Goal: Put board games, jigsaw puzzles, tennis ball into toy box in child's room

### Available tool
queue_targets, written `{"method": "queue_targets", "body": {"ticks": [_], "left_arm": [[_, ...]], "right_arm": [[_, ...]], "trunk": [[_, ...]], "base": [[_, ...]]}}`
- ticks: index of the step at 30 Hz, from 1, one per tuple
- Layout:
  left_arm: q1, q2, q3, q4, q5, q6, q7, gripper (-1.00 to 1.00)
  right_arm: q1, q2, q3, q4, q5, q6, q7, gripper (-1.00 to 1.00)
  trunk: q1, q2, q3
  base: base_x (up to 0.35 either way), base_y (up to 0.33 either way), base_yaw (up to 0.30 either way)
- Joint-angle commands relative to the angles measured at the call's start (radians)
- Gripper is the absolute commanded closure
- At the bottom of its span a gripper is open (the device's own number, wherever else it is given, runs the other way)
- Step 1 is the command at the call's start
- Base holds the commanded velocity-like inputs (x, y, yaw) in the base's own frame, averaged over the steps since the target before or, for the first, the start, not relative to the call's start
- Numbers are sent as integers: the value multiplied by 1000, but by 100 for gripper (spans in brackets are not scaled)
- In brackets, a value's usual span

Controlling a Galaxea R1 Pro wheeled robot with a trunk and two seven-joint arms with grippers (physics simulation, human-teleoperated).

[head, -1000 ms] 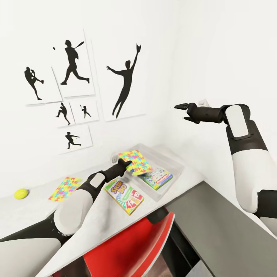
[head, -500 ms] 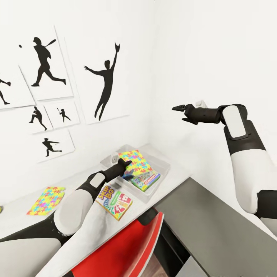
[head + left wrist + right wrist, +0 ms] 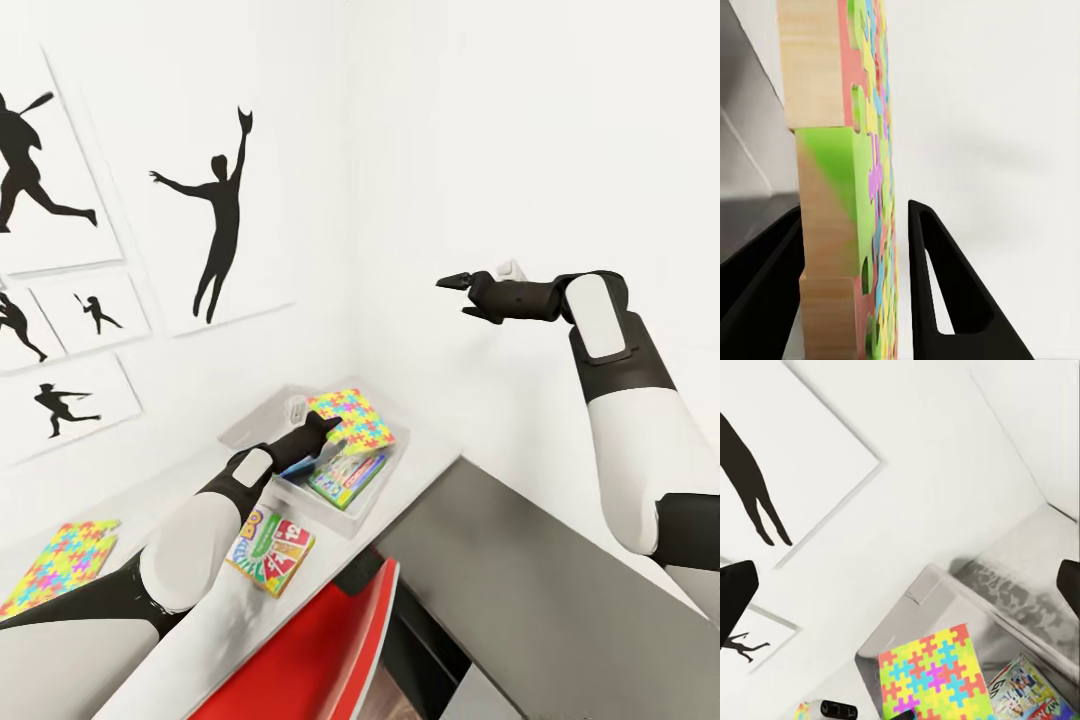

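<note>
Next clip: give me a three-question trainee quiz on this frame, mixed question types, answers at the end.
1. True or false: the left gripper holds a jigsaw puzzle over the toy box.
2. Where is the Skip-Bo box? A) in the toy box B) on the table beside it C) in the right gripper
3. Fill in: the second jigsaw puzzle lies flat on the ____.

Key: 1 true; 2 B; 3 table.
</note>
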Motion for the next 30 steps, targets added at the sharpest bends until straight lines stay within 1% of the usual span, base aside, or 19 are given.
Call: {"method": "queue_targets", "body": {"ticks": [1,6,8,17,23,30], "left_arm": [[-1,-1,3,-2,6,8,0,100],[-1,-1,4,-2,6,8,1,100],[-1,-1,4,-2,6,8,1,100],[-1,-1,4,-13,6,10,4,100],[-1,-1,3,-96,6,29,11,100],[-1,-1,7,-113,9,31,21,100]], "right_arm": [[-1,0,0,0,8,3,7,-100],[-1,1,0,0,9,3,8,-100],[-1,1,0,0,9,3,8,-100],[-1,1,0,0,9,3,8,-100],[-1,1,0,0,9,3,7,-100],[-1,7,0,0,9,3,6,-100]], "trunk": [[1,-2,-2],[1,-2,-2],[1,-2,-2],[1,-2,-2],[1,-2,-2],[1,-2,-2]], "base": [[19,11,-254],[8,6,-247],[1,61,-110],[0,38,-16],[0,1,0],[0,0,0]]}}
